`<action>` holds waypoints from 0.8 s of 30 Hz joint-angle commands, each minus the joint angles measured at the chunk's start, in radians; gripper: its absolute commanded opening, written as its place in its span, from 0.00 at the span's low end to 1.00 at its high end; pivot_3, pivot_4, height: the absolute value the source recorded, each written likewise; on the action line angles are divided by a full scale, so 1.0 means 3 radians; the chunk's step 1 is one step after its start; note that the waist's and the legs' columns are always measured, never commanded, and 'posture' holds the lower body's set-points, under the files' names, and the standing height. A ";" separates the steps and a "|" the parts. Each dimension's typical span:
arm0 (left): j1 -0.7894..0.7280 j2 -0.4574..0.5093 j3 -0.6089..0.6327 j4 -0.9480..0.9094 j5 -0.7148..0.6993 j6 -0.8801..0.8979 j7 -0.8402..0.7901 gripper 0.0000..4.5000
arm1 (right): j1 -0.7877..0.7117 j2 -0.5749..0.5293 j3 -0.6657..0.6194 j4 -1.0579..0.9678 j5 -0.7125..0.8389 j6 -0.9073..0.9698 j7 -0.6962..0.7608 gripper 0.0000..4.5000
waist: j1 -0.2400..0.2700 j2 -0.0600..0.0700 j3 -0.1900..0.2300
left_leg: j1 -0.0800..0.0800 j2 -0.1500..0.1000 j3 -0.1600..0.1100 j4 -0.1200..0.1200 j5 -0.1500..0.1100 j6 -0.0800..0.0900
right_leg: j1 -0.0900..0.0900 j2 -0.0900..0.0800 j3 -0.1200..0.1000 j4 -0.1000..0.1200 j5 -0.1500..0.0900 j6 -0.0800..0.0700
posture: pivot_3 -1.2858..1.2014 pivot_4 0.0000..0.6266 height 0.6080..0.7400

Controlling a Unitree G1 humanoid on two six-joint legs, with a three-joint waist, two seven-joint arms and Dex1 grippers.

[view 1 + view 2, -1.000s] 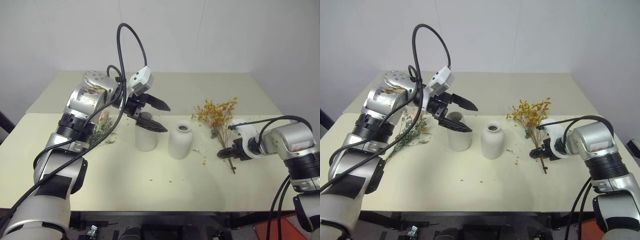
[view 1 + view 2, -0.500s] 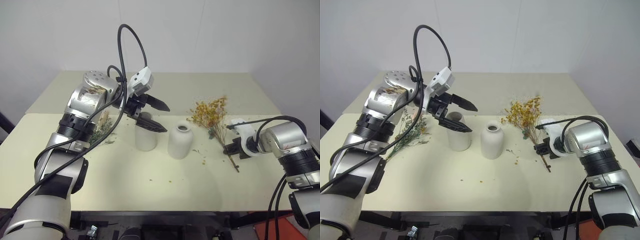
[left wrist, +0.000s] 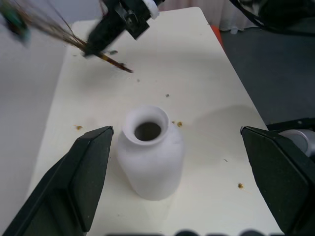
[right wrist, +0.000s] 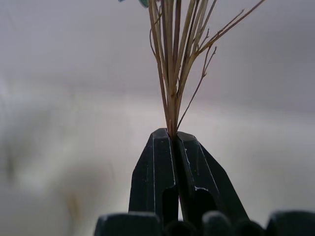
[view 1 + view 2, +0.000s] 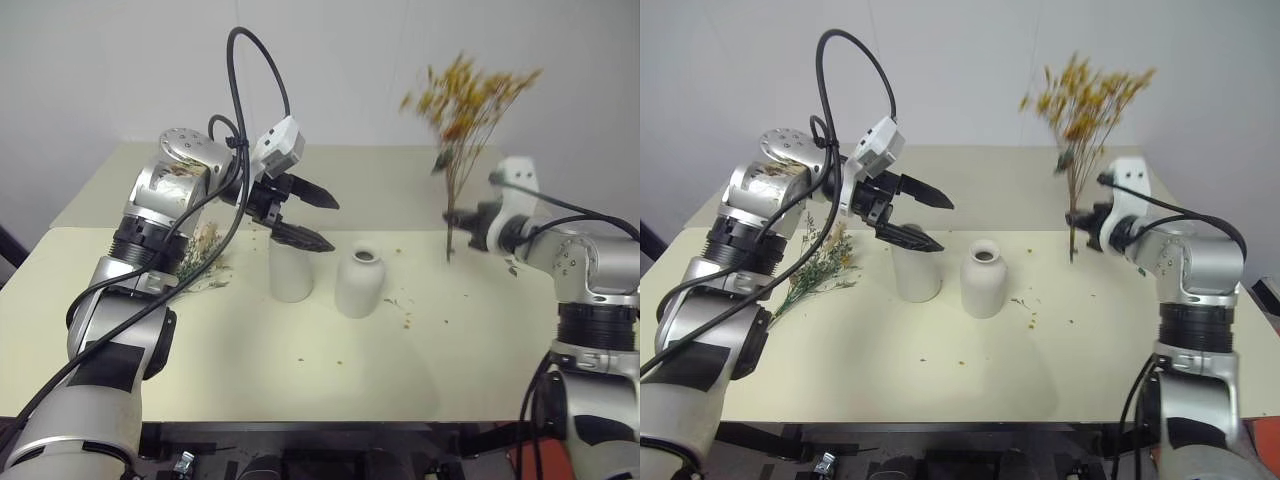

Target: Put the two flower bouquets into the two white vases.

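Right tool (image 5: 1078,219) clamped on yellow-orange bouquet (image 5: 1082,95)

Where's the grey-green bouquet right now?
In the right eye view, the grey-green bouquet lies flat on the table's left side, beside the taller vase, behind the left arm.

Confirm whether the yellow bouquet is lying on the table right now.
No: the right gripper holds the yellow bouquet upright above the table.
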 commanded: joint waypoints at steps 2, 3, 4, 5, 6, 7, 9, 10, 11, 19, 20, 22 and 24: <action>-0.0109 0.0006 0.0075 0.0035 0.0010 -0.0071 -0.0051 1.00 | -0.0110 0.0302 -0.0274 -0.0698 0.0204 -0.0664 -0.0163 0.01 | 0.0003 0.0001 0.0001 | -0.0001 0.0000 0.0000 0.0000 0.0000 0.0000 | 0.0000 0.0000 0.0000 0.0000 0.0001 -0.0001 | 0.52 0.24 1.00; -0.0113 0.0009 0.0068 0.0045 0.0008 -0.0077 -0.0061 1.00 | -0.0098 0.0340 -0.0255 -0.0787 0.0220 -0.0756 -0.0147 0.01 | 0.0003 0.0002 0.0001 | -0.0001 0.0000 0.0000 0.0000 0.0000 0.0000 | 0.0000 0.0000 0.0000 0.0000 0.0001 -0.0001 | 0.52 0.24 1.00; -0.0117 0.0011 0.0057 0.0059 0.0001 -0.0090 -0.0066 1.00 | -0.0101 0.0393 -0.0262 -0.0869 0.0316 -0.0783 -0.0106 0.01 | 0.0003 0.0002 0.0001 | -0.0002 0.0000 0.0000 0.0000 0.0000 0.0000 | 0.0000 0.0000 0.0000 0.0000 0.0001 -0.0001 | 0.52 0.24 1.00; -0.0124 0.0008 0.0050 0.0071 -0.0004 -0.0095 -0.0067 1.00 | -0.0108 0.0447 -0.0281 -0.0928 0.0420 -0.0775 -0.0096 0.01 | 0.0003 0.0002 0.0001 | -0.0002 0.0000 0.0000 0.0000 0.0000 0.0000 | 0.0000 0.0000 0.0000 0.0000 0.0001 -0.0001 | 0.52 0.24 1.00; -0.0132 0.0006 0.0041 0.0081 -0.0013 -0.0099 -0.0067 1.00 | -0.0092 0.0478 -0.0261 -0.0996 0.0509 -0.0772 -0.0052 0.01 | 0.0003 0.0002 0.0001 | -0.0002 0.0000 0.0000 0.0000 0.0000 0.0000 | 0.0000 0.0000 0.0000 0.0000 0.0001 -0.0001 | 0.52 0.24 1.00; -0.0137 0.0005 0.0035 0.0089 -0.0020 -0.0103 -0.0067 1.00 | -0.0077 0.0492 -0.0242 -0.1041 0.0570 -0.0775 -0.0026 0.01 | 0.0003 0.0002 0.0001 | -0.0002 0.0000 0.0000 0.0000 0.0000 0.0000 | 0.0000 -0.0001 0.0000 0.0000 0.0001 -0.0002 | 0.52 0.24 1.00; -0.0133 0.0000 0.0024 0.0090 -0.0034 -0.0105 -0.0067 1.00 | 0.0038 0.0531 -0.0117 -0.1192 0.0647 -0.0797 0.0052 0.01 | 0.0003 0.0002 0.0001 | -0.0001 0.0000 0.0000 0.0000 0.0000 0.0000 | 0.0001 -0.0001 0.0000 0.0000 0.0001 -0.0002 | 0.52 0.24 1.00; -0.0128 -0.0003 0.0015 0.0087 -0.0041 -0.0101 -0.0067 1.00 | 0.0107 0.0566 -0.0047 -0.1265 0.0675 -0.0813 0.0079 0.01 | 0.0004 0.0002 0.0001 | -0.0001 0.0000 0.0000 0.0000 0.0000 0.0000 | 0.0001 0.0000 0.0000 0.0001 0.0001 -0.0003 | 0.52 0.24 1.00; -0.0124 -0.0005 0.0008 0.0084 -0.0047 -0.0098 -0.0067 1.00 | 0.0156 0.0587 0.0001 -0.1313 0.0697 -0.0827 0.0092 0.01 | 0.0005 0.0002 0.0001 | 0.0000 0.0000 -0.0002 0.0000 0.0000 0.0000 | 0.0001 0.0000 -0.0001 0.0001 0.0001 -0.0003 | 0.52 0.24 1.00; -0.0288 0.0045 -0.0304 0.0258 -0.0026 -0.0151 -0.0067 1.00 | 0.0503 0.0735 0.0413 -0.1436 0.0581 -0.1110 0.0142 0.01 | 0.0003 0.0002 0.0001 | 0.0001 0.0000 -0.0003 0.0004 0.0000 0.0000 | 0.0001 0.0001 -0.0001 0.0005 0.0001 -0.0003 | 0.52 0.24 1.00; -0.0328 0.0033 -0.0340 0.0303 0.0010 -0.0164 -0.0067 1.00 | 0.0545 0.0709 0.0465 -0.1438 0.0539 -0.1167 0.0181 0.01 | 0.0004 0.0002 0.0001 | 0.0000 0.0000 -0.0003 0.0005 0.0000 0.0000 | 0.0001 0.0001 -0.0001 0.0005 0.0001 -0.0003 | 0.52 0.24 1.00; -0.0397 0.0015 -0.0399 0.0391 0.0053 -0.0165 -0.0067 1.00 | 0.0607 0.0687 0.0517 -0.1446 0.0513 -0.1228 0.0222 0.01 | 0.0004 0.0002 0.0001 | 0.0000 0.0000 -0.0003 0.0005 0.0000 0.0000 | 0.0001 0.0001 -0.0001 0.0004 0.0000 -0.0002 | 0.52 0.24 1.00; -0.0443 -0.0001 -0.0436 0.0459 0.0084 -0.0169 -0.0067 1.00 | 0.0668 0.0680 0.0546 -0.1475 0.0520 -0.1271 0.0249 0.01 | 0.0004 0.0002 0.0001 | 0.0000 0.0000 -0.0003 0.0005 0.0000 0.0000 | 0.0001 0.0001 -0.0001 0.0004 0.0000 -0.0001 | 0.52 0.24 1.00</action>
